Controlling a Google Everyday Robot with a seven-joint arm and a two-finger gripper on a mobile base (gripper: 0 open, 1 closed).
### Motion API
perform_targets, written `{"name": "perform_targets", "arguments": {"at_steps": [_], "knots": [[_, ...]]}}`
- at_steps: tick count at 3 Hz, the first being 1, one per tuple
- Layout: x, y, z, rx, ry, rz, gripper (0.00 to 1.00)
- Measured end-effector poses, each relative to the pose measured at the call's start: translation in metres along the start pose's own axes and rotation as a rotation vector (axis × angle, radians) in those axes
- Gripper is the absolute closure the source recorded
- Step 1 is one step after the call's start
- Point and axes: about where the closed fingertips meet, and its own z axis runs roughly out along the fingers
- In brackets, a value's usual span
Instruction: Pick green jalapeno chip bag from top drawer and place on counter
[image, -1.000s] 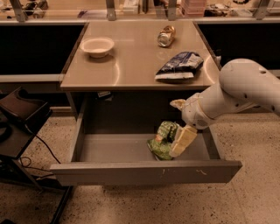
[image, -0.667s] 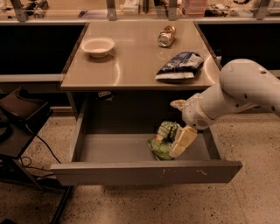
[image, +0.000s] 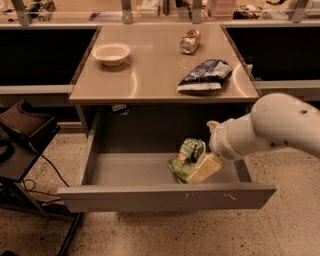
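Speckled beige terrazzo floor (image: 290, 225) fills the lower part of the camera view; on it stands a smooth tan-beige rectangular counter (image: 155, 75) with a slightly glossy top, flanked at 9 and 3 o'clock by dark recessed side shelves (image: 45, 55); beneath the counter a wide shallow grey metal top drawer (image: 165, 197) is pulled fully out toward 6 o'clock, its flat front panel nearest the camera; a thick white robot arm (image: 280, 122) enters from 3 o'clock and slopes down into the drawer's right half; a black angular stand (image: 22, 125) with trailing cables sits on the floor at 9 o'clock, apart from the drawer.

On the counter, a crumpled blue-and-white chip bag (image: 206, 75) lies toward 4 o'clock from the tabletop's centre, near the right edge; a shallow white round bowl (image: 111, 52) rests upright toward 10 o'clock; a gold-toned metal can (image: 190, 41) lies on its side toward 1 o'clock, well apart from the bowl.

Inside the drawer, the small crumpled light-green jalapeno chip bag (image: 186, 157) with pale and reddish print stands tilted at the right of the drawer floor, near the front panel; the cream-coloured gripper (image: 204, 169) sits at the bag's 4 o'clock side, touching it; it is open, not clamped on the bag.
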Motion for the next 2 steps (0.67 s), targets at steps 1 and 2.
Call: {"name": "perform_targets", "arguments": {"at_steps": [1,2], "knots": [[0.011,0.008,0.014,0.022,0.002,0.085,0.00],[0.013,-0.004,0.018,0.035,0.000,0.130,0.00]]}}
